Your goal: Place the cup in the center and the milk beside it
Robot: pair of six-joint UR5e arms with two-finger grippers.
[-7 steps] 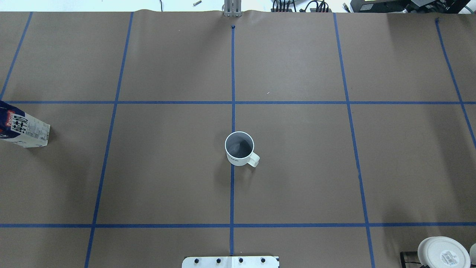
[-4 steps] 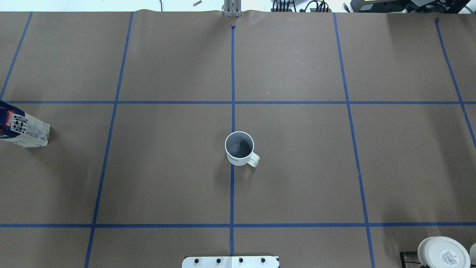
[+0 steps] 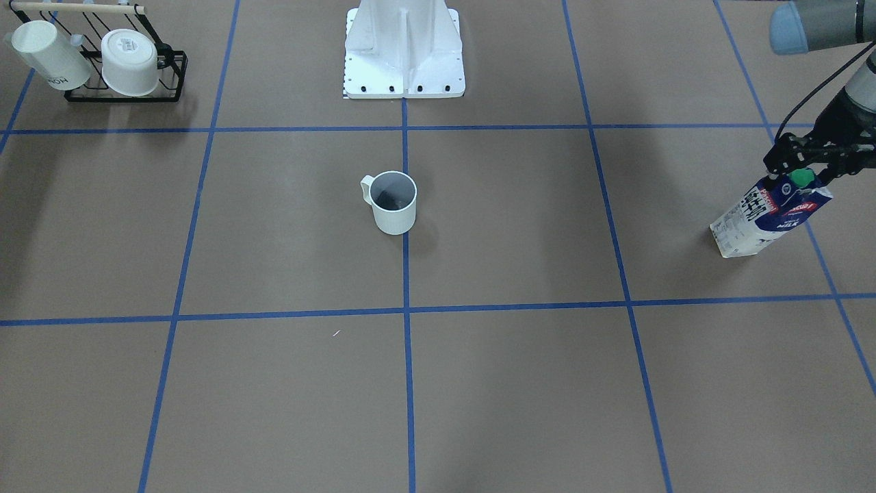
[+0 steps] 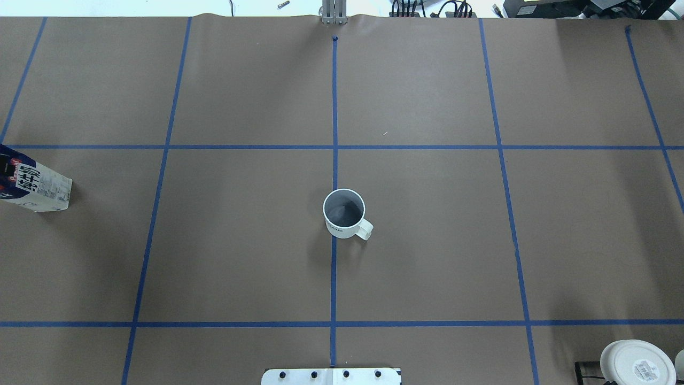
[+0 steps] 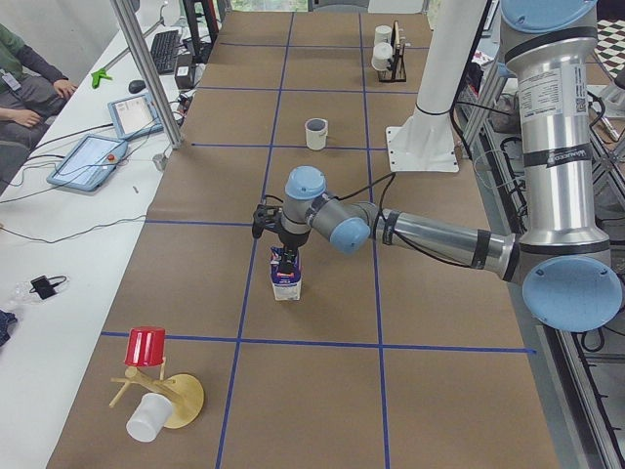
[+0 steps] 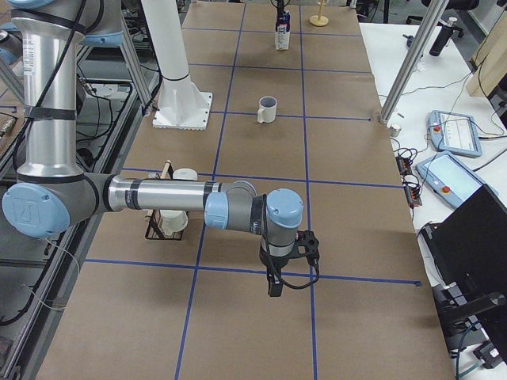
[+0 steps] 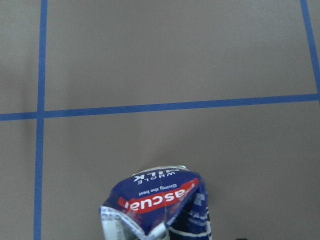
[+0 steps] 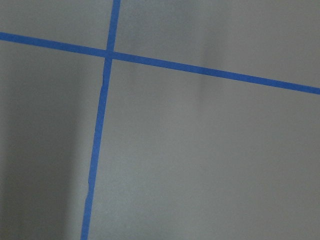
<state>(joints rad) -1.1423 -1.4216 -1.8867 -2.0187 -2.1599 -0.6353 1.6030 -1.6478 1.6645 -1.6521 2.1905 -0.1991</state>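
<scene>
The cup (image 4: pixel 344 214), a small white mug with a squarish handle, stands upright on the center (image 4: pixel 427 235) of the brown taped tabletop, on the middle blue line; it also shows in the front view (image 3: pixel 393 200). The milk (image 3: pixel 770 216), a blue and white carton with a green cap, stands at the table's far left (image 4: pixel 35 184). My left gripper (image 3: pixel 799 171) is down over the carton's top, its fingers spread on either side of the gable, and looks open. My right gripper (image 6: pixel 274 286) hangs low over bare table far from both; it is open.
A black wire rack (image 3: pixel 123 96) with two white cups stands near the robot's right side (image 4: pixel 588 369). The white robot base plate (image 3: pixel 404 75) is at the near middle edge. A wooden stand with a red cup (image 5: pixel 146 347) stands beyond the milk.
The cup and the carton's base have not moved. Something dark, likely my left gripper, has come down over the carton's top at the view's left edge.
</scene>
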